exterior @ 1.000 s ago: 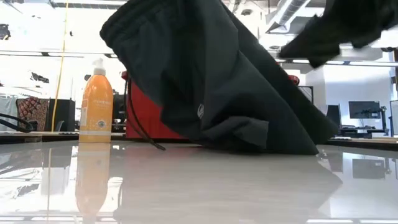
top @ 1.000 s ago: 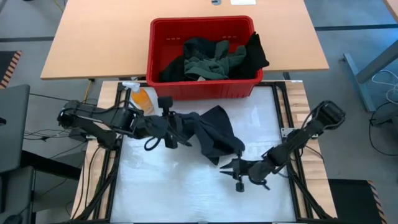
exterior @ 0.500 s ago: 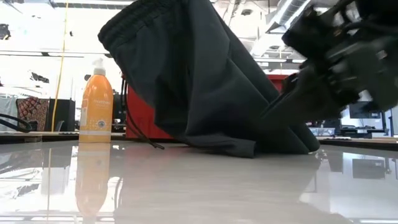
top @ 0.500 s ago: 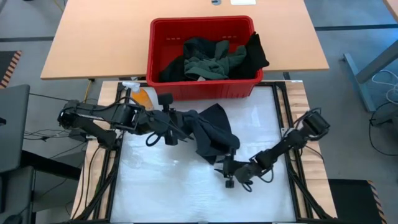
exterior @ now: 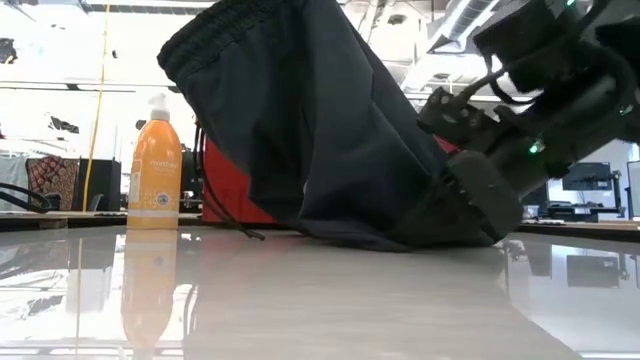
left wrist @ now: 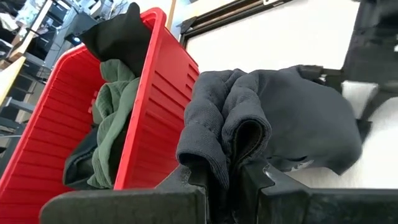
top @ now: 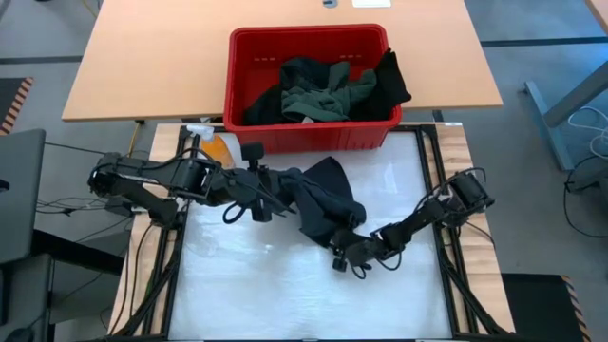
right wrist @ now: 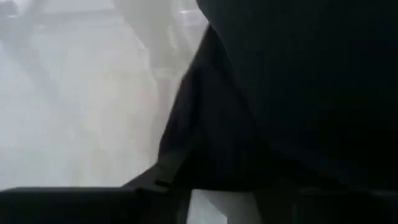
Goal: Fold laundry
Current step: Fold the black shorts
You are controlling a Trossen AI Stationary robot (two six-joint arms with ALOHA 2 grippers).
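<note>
- Here, a soft black cloth garment with a drawstring [top: 321, 201] lies bunched on the glossy white table [top: 237, 285], one end lifted off it; more dark green and black laundry [top: 323, 87] fills the red plastic basket [top: 249, 122] behind.
- The left gripper [left wrist: 225, 180] is clenched on the garment's thick folded hem, holding it raised.
- The right gripper [top: 344, 249] sits low at the garment's near edge, pressed against the cloth; I cannot tell how its fingers stand.
- An orange pump bottle [exterior: 155, 165] stands beside the basket.

Soft matt black cloth garment [top: 328, 204], glossy white table [top: 285, 294], ribbed red plastic basket [top: 309, 133].
</note>
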